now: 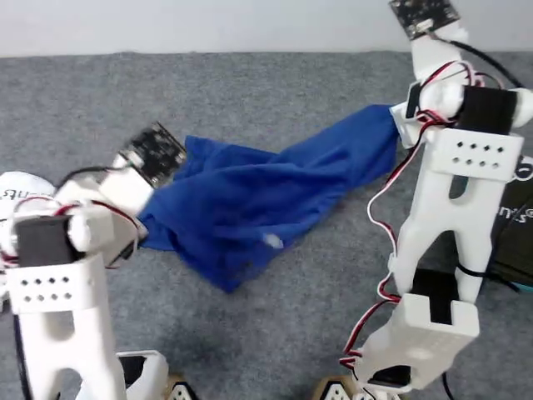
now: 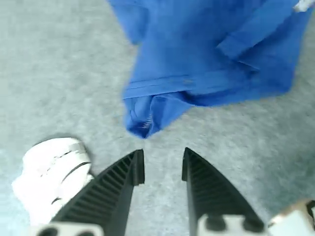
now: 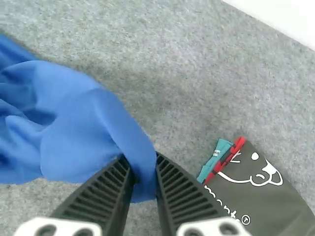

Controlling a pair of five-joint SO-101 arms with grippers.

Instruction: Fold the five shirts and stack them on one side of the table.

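High view: blue shirt (image 1: 250, 200) bunched mid-frame, stretched toward upper right; white shirt (image 1: 17, 187) at left edge, dark shirt (image 1: 516, 221) at right edge; bare table (image 1: 283, 333) below. Left wrist: left gripper (image 2: 162, 164) parted, empty, near blue shirt's hem. Right wrist: right gripper (image 3: 141, 167) clamped on blue shirt.

A white cartoon face and cut-off white lettering (image 3: 224, 209) on the dark shirt (image 3: 280, 216)

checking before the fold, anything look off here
The blue shirt lies bunched and twisted, not flat: the right hand pinches one end, while the left hand hangs open, just short of the other end.
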